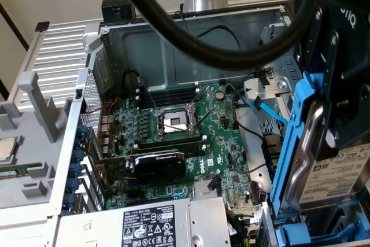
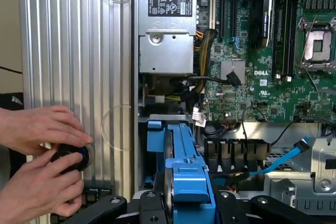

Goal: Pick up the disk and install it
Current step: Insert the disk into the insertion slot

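The disk is a silver-grey drive with a white label in a blue plastic carrier. It hangs upright at the exterior view's right, above the open computer case. My gripper is shut on it from above. In the wrist view the disk appears edge-on in its blue carrier, held between my black fingers, with my gripper over the case's drive-bay corner.
The open case holds a green motherboard, a bare processor socket, a graphics card and a grey power supply. A blue data cable lies by the metal drive cage. A person's hands grip a black knob.
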You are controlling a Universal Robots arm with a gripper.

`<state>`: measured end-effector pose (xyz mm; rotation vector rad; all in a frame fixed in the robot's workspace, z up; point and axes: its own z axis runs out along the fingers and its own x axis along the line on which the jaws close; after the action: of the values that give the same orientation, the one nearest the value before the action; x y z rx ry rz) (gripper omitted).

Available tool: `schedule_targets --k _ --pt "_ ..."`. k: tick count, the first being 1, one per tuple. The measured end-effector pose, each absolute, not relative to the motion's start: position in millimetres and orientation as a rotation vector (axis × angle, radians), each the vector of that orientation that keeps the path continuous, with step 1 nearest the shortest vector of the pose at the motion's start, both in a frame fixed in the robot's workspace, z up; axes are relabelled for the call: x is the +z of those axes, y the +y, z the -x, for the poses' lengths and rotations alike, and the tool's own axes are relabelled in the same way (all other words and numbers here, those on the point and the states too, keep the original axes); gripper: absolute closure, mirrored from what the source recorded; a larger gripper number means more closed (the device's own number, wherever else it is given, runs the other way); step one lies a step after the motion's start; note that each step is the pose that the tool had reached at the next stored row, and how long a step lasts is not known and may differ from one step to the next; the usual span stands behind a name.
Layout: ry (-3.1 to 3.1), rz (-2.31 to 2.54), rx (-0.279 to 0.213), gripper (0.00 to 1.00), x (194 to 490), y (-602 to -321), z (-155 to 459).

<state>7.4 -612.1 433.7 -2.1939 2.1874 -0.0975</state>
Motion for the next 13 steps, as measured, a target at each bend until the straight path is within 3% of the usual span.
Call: schedule_targets --k 13 --pt "2.191 2.191 -0.094 0.63 431.9 -613.3 -7.3"
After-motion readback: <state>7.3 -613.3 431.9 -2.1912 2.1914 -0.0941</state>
